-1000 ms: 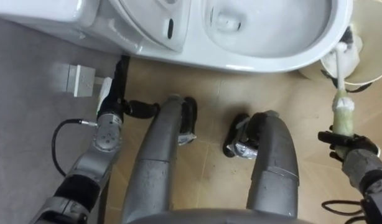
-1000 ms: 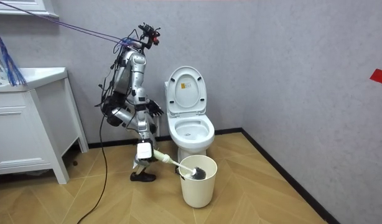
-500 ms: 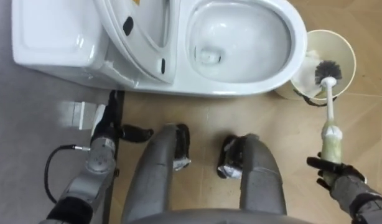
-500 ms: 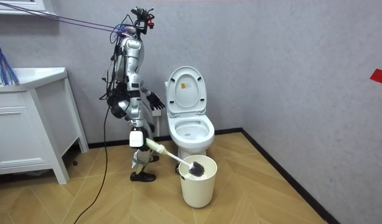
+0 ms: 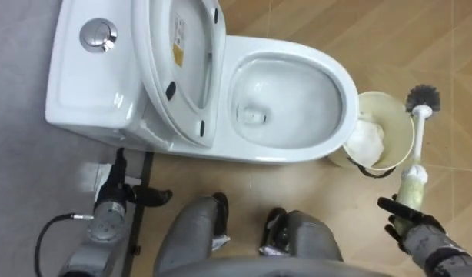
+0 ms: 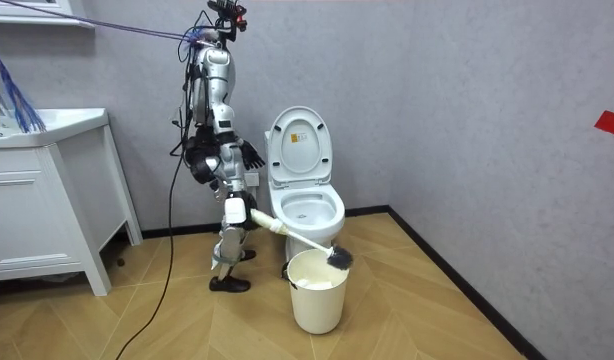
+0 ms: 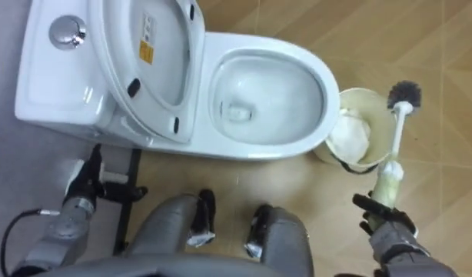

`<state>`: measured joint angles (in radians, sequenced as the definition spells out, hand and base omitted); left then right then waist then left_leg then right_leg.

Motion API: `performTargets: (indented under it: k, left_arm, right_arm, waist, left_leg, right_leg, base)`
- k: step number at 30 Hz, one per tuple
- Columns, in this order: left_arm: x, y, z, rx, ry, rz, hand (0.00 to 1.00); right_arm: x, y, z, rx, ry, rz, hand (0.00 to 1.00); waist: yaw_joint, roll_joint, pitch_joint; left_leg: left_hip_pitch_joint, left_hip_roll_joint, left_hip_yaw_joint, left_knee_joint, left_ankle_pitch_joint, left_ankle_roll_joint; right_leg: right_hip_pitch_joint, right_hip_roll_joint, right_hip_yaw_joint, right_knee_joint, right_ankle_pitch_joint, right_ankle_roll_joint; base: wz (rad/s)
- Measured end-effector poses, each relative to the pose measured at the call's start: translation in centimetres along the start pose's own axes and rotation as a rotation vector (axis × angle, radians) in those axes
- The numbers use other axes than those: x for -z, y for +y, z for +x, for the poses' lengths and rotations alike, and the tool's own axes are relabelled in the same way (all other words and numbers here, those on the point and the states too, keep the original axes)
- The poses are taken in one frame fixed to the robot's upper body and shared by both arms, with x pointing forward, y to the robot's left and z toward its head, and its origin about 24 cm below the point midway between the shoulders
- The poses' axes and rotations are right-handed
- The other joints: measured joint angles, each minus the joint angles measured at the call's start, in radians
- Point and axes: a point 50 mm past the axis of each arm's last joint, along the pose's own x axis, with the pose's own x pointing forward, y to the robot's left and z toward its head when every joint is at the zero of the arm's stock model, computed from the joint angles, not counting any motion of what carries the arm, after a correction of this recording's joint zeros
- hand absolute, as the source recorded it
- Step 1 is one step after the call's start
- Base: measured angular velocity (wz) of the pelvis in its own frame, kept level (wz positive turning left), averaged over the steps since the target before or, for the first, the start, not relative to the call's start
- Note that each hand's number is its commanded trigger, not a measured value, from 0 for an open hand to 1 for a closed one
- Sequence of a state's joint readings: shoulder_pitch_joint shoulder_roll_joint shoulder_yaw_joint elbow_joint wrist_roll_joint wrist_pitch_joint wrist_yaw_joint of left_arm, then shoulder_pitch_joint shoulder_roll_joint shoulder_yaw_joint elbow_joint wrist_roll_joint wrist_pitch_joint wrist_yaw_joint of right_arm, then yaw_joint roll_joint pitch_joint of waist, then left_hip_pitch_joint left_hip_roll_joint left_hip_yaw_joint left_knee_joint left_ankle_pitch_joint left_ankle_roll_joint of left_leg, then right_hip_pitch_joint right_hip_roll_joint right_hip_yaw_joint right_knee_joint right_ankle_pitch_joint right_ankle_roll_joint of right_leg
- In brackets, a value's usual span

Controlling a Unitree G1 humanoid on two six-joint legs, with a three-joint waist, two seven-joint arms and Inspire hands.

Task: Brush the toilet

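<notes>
- Left eye view: the right hand (image 5: 411, 228) has its fingers curled tight round the pale grip of the toilet brush (image 5: 417, 146), whose shaft runs straight out beyond the knuckles.
- A second ago the bristle head (image 5: 423, 98) sat down inside the bucket (image 5: 372, 94). Now it is lifted out and hangs past the far rim from the fingers, clear of the white wad lying in the bucket.
- Room view: the robot has straightened from a stoop to nearly upright beside the toilet, and the eye views have shifted with it to take in the whole fixture.
- The left hand (image 5: 122, 188) hangs by the base of the cistern, fingers loose and straight, holding nothing.
- The pick-up looks finished and scrubbing has not begun. The open bowl (image 5: 290, 96) lies off to the thumb side of the gripping fingers, so the head probably needs to swing across and dip in.
</notes>
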<state>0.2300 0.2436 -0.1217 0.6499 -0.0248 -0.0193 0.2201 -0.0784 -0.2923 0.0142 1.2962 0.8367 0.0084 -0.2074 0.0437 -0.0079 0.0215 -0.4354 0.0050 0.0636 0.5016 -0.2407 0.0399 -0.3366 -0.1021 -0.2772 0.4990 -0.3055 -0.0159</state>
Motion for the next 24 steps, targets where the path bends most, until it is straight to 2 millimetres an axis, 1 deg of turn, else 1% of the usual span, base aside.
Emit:
performTargets:
  k: [1,2,3,4,5,7,8,9,10,11,12,13,16,17,19,20,21,23,24]
  left_arm:
    - [1.4,0.4,-0.6,-0.014,0.035,0.003,0.00]
    - [2.0,0.6,-0.9,-0.020,0.051,0.008,0.00]
    - [2.9,0.9,-1.4,-0.032,0.076,0.017,0.00]
    - [3.8,1.1,-1.9,-0.040,0.102,0.011,0.00]
    - [4.0,1.1,-2.0,-0.042,0.107,0.009,0.00]
    - [4.4,1.0,-2.6,-0.043,0.105,0.011,0.00]
    - [4.4,1.0,-2.6,-0.044,0.100,0.009,0.00]
    - [4.4,1.1,-2.7,-0.049,0.093,0.005,0.00]
    - [4.5,1.2,-2.8,-0.057,0.092,0.000,0.00]
    - [4.6,1.2,-2.9,-0.061,0.091,0.004,0.00]
    - [4.9,1.5,-3.2,-0.067,0.094,0.007,0.00]
    - [5.3,1.6,-3.4,-0.072,0.102,0.014,0.00]
    - [5.6,1.6,-3.8,-0.071,0.107,0.026,0.00]
    - [5.6,1.6,-3.8,-0.071,0.103,0.035,0.00]
    - [5.3,1.7,-4.2,-0.082,0.075,0.077,0.00]
    - [5.2,1.7,-4.4,-0.082,0.064,0.094,0.00]
    - [4.9,1.7,-4.6,-0.083,0.036,0.140,0.00]
    - [4.3,1.9,-4.8,-0.090,-0.009,0.221,0.00]
    - [3.8,1.9,-4.8,-0.102,-0.043,0.276,0.00]
  right_arm:
    - [0.7,-0.1,-0.1,-0.007,0.001,-0.030,1.00]
    - [1.2,-0.3,-0.1,-0.007,0.004,-0.049,1.00]
    - [2.0,-0.8,-0.2,-0.003,0.007,-0.097,1.00]
    - [2.6,-1.3,-0.3,0.002,0.004,-0.158,1.00]
    - [2.7,-1.5,-0.3,0.004,0.000,-0.195,1.00]
    - [2.3,-1.0,-0.4,-0.011,-0.052,-0.310,1.00]
    - [2.2,-0.9,-0.4,-0.016,-0.062,-0.331,1.00]
    - [2.3,-0.7,-0.5,-0.022,-0.075,-0.383,1.00]
    - [2.2,-0.6,-0.6,-0.032,-0.096,-0.434,1.00]
    - [2.1,-0.5,-0.6,-0.038,-0.110,-0.464,1.00]
    - [2.2,-0.4,-0.7,-0.048,-0.128,-0.517,1.00]
    - [2.2,-0.3,-0.8,-0.061,-0.144,-0.560,1.00]
    - [2.1,0.0,-0.9,-0.073,-0.173,-0.642,1.00]
    - [2.1,0.1,-0.9,-0.074,-0.177,-0.659,1.00]
    - [2.1,0.1,-0.9,-0.067,-0.194,-0.709,1.00]
    - [2.1,0.1,-0.9,-0.064,-0.199,-0.715,1.00]
    - [2.0,0.1,-0.9,-0.062,-0.209,-0.727,1.00]
    - [2.2,-0.1,-0.9,-0.054,-0.213,-0.745,1.00]
    - [2.3,-0.3,-0.9,-0.051,-0.209,-0.748,1.00]
  waist:
    - [-0.001,-0.005,-0.0089]
    - [-0.004,-0.006,-0.0125]
    - [-0.013,-0.008,-0.0167]
    - [-0.012,-0.010,-0.0166]
    - [-0.010,-0.012,-0.0170]
    - [-0.008,-0.016,-0.0169]
    - [-0.009,-0.017,-0.0160]
    - [-0.007,-0.023,-0.0138]
    - [-0.001,-0.028,-0.0134]
    - [0.004,-0.032,-0.0151]
    - [0.013,-0.039,-0.0192]
    - [0.018,-0.043,-0.0215]
    - [0.021,-0.041,-0.0217]
    - [0.024,-0.040,-0.0214]
    - [0.050,-0.034,-0.0205]
    - [0.052,-0.031,-0.0203]
    - [0.052,-0.023,-0.0196]
    - [0.070,-0.015,-0.0193]
    - [0.077,-0.014,-0.0163]
  left_leg:
    - [0.044,-0.003,0.000,-0.030,0.002,-0.003]
    - [0.065,-0.003,-0.003,-0.042,0.002,-0.003]
    - [0.106,-0.008,-0.014,-0.060,0.003,-0.005]
    - [0.144,-0.010,-0.013,-0.077,0.003,-0.005]
    - [0.160,-0.010,-0.011,-0.083,0.003,-0.005]
    - [0.196,-0.012,-0.012,-0.096,0.003,-0.005]
    - [0.205,-0.012,-0.013,-0.099,0.003,-0.005]
    - [0.229,-0.014,-0.015,-0.113,0.003,-0.005]
    - [0.257,-0.016,-0.018,-0.127,0.003,-0.006]
    - [0.267,-0.017,-0.019,-0.128,0.003,-0.006]
    - [0.283,-0.017,-0.024,-0.127,0.003,-0.006]
    - [0.295,-0.017,-0.030,-0.125,0.000,-0.010]
    - [0.304,-0.018,-0.049,-0.123,-0.004,-0.017]
    - [0.304,-0.017,-0.050,-0.123,-0.005,-0.018]
    - [0.303,-0.016,-0.053,-0.122,-0.007,-0.021]
    - [0.301,-0.014,-0.058,-0.121,-0.008,-0.022]
    - [0.300,-0.014,-0.070,-0.122,-0.010,-0.027]
    - [0.300,-0.014,-0.078,-0.126,-0.010,-0.027]
    - [0.302,-0.015,-0.081,-0.125,-0.010,-0.027]
  right_leg:
    - [0.046,0.002,-0.004,-0.034,0.002,0.002]
    - [0.071,0.003,-0.010,-0.050,0.002,0.003]
    - [0.119,0.004,-0.025,-0.083,0.004,0.005]
    - [0.159,0.008,-0.027,-0.111,0.006,0.009]
    - [0.176,0.009,-0.028,-0.123,0.007,0.011]
    - [0.228,0.014,-0.033,-0.152,0.010,0.013]
    - [0.242,0.015,-0.037,-0.161,0.011,0.013]
    - [0.268,0.017,-0.042,-0.176,0.012,0.013]
    - [0.292,0.018,-0.045,-0.191,0.012,0.013]
    - [0.305,0.018,-0.048,-0.196,0.012,0.013]
    - [0.327,0.018,-0.052,-0.208,0.012,0.013]
    - [0.346,0.020,-0.057,-0.215,0.012,0.013]
    - [0.374,0.025,-0.085,-0.229,0.013,0.014]
    - [0.375,0.025,-0.086,-0.230,0.013,0.014]
    - [0.377,0.031,-0.092,-0.230,0.013,0.013]
    - [0.377,0.031,-0.097,-0.230,0.014,0.013]
    - [0.379,0.028,-0.110,-0.228,0.014,0.013]
    - [0.381,0.027,-0.113,-0.226,0.014,0.012]
    - [0.387,0.027,-0.113,-0.228,0.013,0.012]
  base:
    - [0.06]
    - [0.14]
    - [0.23]
    - [0.19]
    - [0.07]
    - [0.02]
    - [0.09]
    - [0.10]
    - [0.09]
    - [0.04]
    - [0.05]
    - [0.10]
    - [0.28]
    - [0.17]
    - [0.07]
    - [0.19]
    - [0.23]
    - [0.13]
    - [0.09]
